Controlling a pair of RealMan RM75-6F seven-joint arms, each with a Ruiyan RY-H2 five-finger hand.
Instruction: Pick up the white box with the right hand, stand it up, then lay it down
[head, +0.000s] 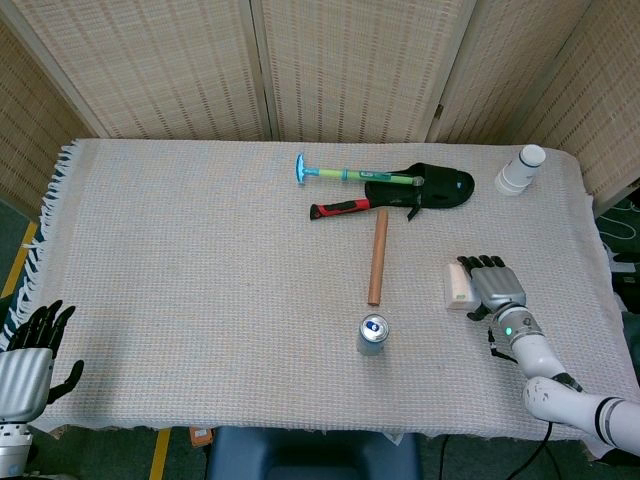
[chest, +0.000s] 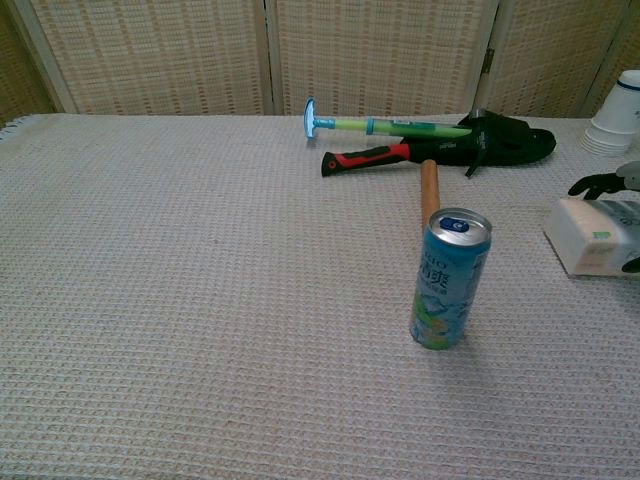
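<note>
The white box (head: 458, 283) lies flat on the cloth at the table's right side; only its left end shows in the head view. My right hand (head: 495, 285) lies over the rest of it, fingers stretched across its top. In the chest view the box (chest: 590, 235) is at the right edge, with a dark fingertip (chest: 598, 184) behind it and another bit of the hand at its near side. The box rests on the cloth and has not been lifted. My left hand (head: 30, 355) hangs off the table's near left corner, fingers apart and empty.
A drink can (head: 372, 334) stands upright left of the box, with a wooden rod (head: 378, 256) behind it. Further back lie a red-handled tool (head: 345, 208), a blue-green tool (head: 345, 174) and a black pouch (head: 430, 187). White cups (head: 521, 169) stand at the far right.
</note>
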